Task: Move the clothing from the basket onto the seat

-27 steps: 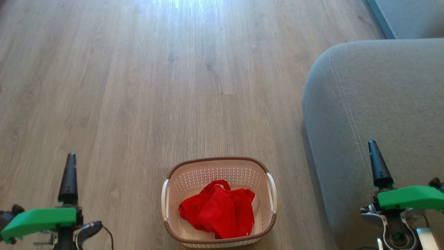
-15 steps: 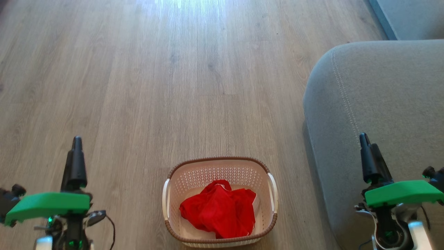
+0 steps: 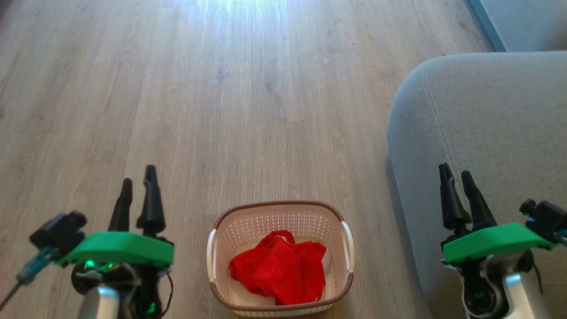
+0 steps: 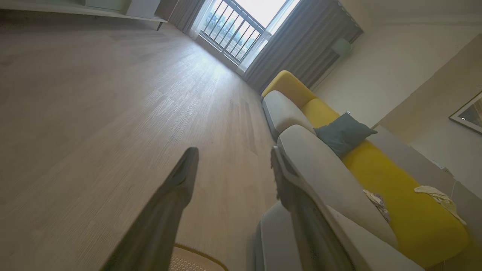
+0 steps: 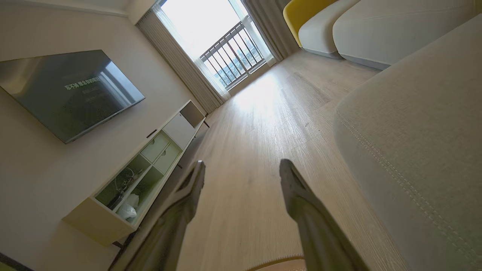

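A bunched heap of bright red clothing [image 3: 279,272] lies inside the cream basket [image 3: 212,257], which stands on the wood floor at the bottom middle of the head view. The grey seat [image 3: 487,128] fills the right side, its stitched edge close to the basket. My left gripper [image 3: 138,175] is open to the left of the basket, above the floor, nothing between its fingers. My right gripper [image 3: 456,170] is open over the seat's near edge, also empty. A sliver of the basket's rim [image 4: 199,254] shows in the left wrist view, below the open left gripper [image 4: 233,154]. The right gripper [image 5: 243,167] shows open too.
Bare wood floor [image 3: 248,97] stretches ahead and to the left. A yellow sofa [image 4: 406,195] with a teal cushion lies beyond the seat. A low white TV cabinet [image 5: 150,158] and a wall-mounted TV stand along the opposite wall.
Both arms have swung inward towards the basket and risen, turning so both fingers of each gripper now show apart. The basket and clothing have not moved.
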{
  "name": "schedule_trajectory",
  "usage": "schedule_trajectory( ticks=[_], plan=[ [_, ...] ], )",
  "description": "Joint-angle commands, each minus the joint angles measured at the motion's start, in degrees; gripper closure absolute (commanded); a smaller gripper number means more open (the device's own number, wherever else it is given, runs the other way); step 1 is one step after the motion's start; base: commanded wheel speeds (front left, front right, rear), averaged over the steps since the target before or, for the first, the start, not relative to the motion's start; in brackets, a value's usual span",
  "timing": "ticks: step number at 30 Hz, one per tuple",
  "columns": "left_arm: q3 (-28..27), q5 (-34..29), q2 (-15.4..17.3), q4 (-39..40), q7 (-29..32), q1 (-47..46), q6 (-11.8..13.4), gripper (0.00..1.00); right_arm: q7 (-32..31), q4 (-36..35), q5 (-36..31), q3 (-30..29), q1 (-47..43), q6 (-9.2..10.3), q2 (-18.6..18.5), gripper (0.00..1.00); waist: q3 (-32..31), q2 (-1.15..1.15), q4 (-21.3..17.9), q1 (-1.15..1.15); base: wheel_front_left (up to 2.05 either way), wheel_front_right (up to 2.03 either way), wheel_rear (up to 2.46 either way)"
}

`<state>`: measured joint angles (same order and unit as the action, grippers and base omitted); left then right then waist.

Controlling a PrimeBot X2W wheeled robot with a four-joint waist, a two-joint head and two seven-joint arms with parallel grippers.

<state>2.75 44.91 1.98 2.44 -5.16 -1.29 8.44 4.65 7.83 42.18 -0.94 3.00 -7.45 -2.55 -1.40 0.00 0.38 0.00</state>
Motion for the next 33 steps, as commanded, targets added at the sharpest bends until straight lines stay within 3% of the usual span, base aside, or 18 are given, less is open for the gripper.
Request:
schedule_trajectory(
  ticks=[1, 6, 12, 23, 33],
  plan=[
    [0.43, -3.69, 0.57, 2.84, -0.79, -2.48, 0.8, 0.0, 1.14, -2.73, -2.71, 1.24, 3.16, -0.03, -0.26, 0.0, 0.04, 0.0, -0.12, 0.0, 0.0, 0.0, 0.0],
    [3.64, -10.96, 0.88, 4.0, -1.8, -2.78, 3.94, 0.0, 2.17, -2.92, -7.19, 2.13, 3.15, -0.03, -0.27, 0.0, 0.15, 0.0, -0.36, 0.0, 0.0, 0.0, 0.0],
    [8.33, -16.62, 3.52, 3.81, -2.8, -3.04, 9.19, 0.0, 3.2, -2.32, -11.57, 3.13, 3.42, -0.03, -0.27, 0.0, 0.19, 0.0, -0.81, 0.0, 0.0, 0.0, 0.0],
    [14.87, -21.94, 6.46, 0.19, -4.48, -3.05, 14.28, 0.0, 4.9, 2.36, -18.15, 5.18, 3.69, -0.03, -0.29, 0.0, -0.39, 0.0, -0.92, 0.0, 0.0, 0.0, 0.0],
    [17.52, -28.76, 7.02, 0.36, -6.15, -3.18, 16.85, 0.0, 6.6, 4.54, -23.97, 6.22, 4.65, -0.03, -0.3, 0.0, -0.69, 0.0, -0.8, 0.0, 0.0, 0.0, 0.0]
  ],
)
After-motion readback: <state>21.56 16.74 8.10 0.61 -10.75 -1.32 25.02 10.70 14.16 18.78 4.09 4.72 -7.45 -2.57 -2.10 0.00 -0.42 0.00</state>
